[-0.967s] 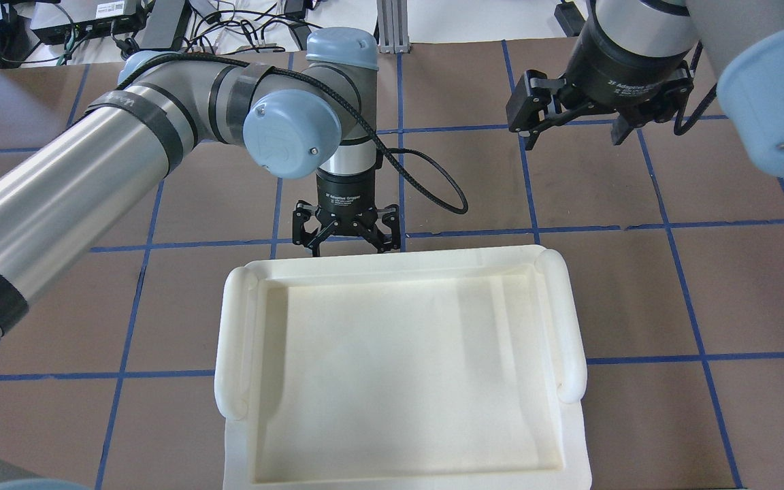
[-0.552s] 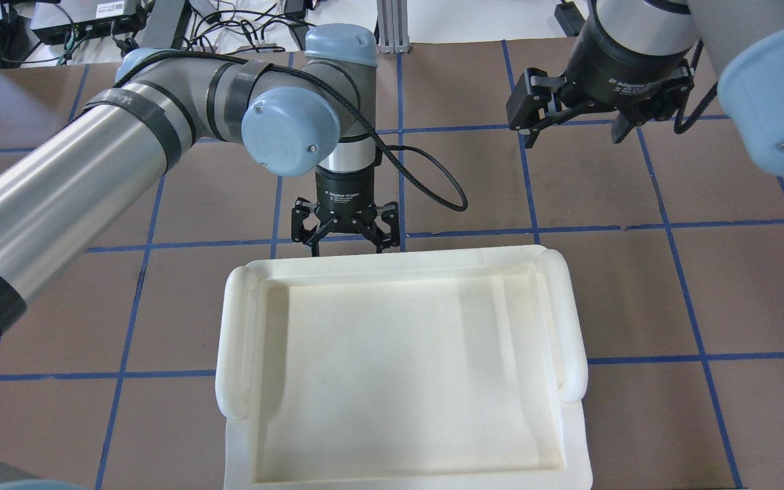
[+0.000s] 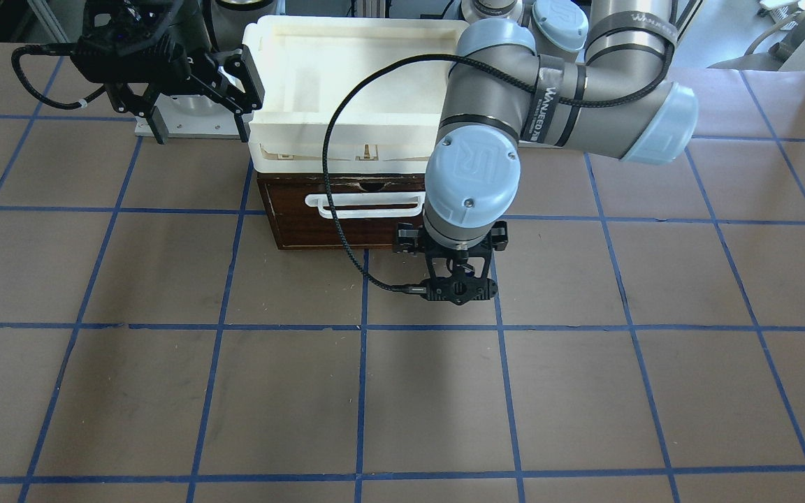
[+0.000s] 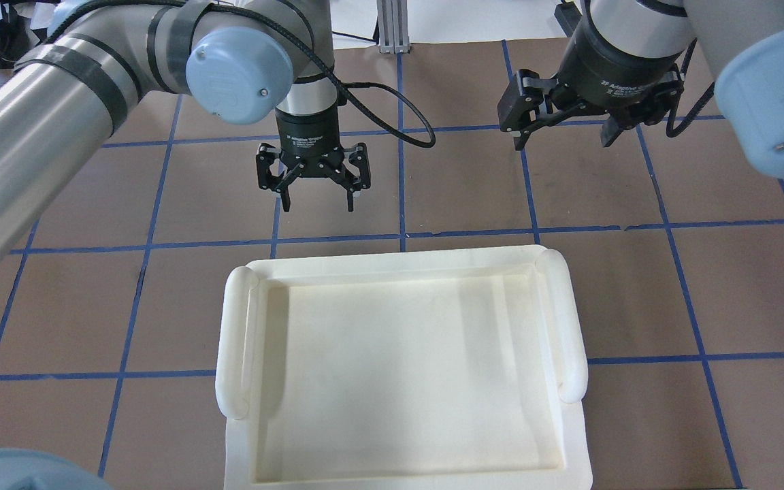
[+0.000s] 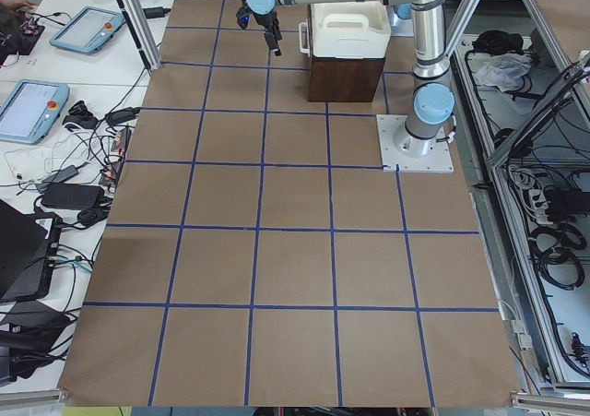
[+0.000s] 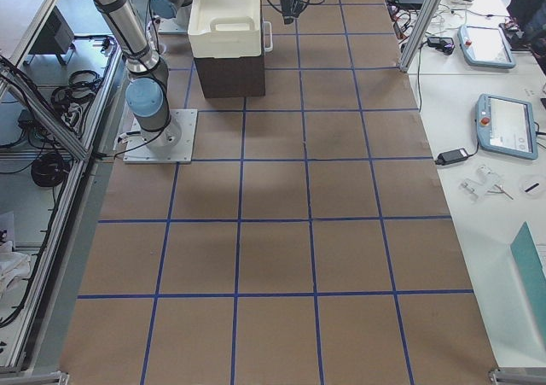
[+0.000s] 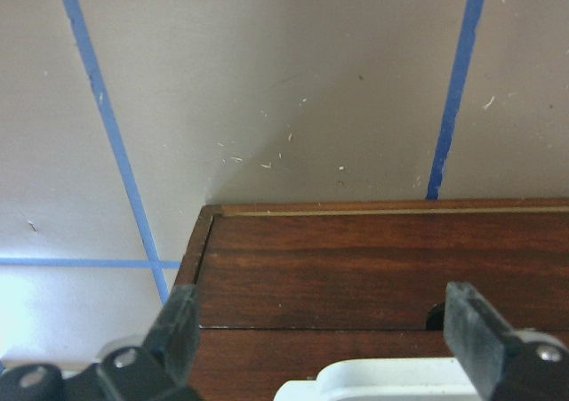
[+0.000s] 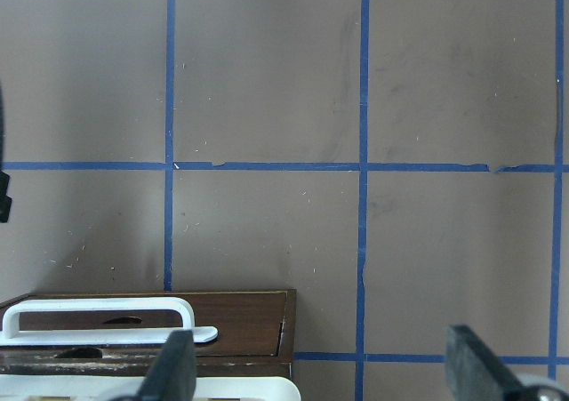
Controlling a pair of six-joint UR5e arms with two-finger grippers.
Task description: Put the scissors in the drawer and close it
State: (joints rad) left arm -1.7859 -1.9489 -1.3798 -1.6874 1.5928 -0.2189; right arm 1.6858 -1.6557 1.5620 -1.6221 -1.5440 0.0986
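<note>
The drawer [image 3: 346,227] has a dark brown wood front and a white bar handle [image 3: 367,202]. It looks pushed in, flush under the white tray [image 4: 399,367]. No scissors show in any view. My left gripper [image 4: 316,197] is open and empty. It hangs over the floor just in front of the drawer front [image 7: 356,268], apart from it. My right gripper [image 4: 562,133] is open and empty, raised off to the side of the drawer's corner [image 8: 240,325].
The white tray [image 3: 353,63] sits on top of the brown cabinet and is empty. The brown table has a grid of blue tape lines. A black cable loops from the left wrist across the drawer front in the front-facing view.
My left gripper has pulled back from the drawer front, away from the tray's edge and slightly left in the overhead view, still open. The right gripper has hardly moved.
</note>
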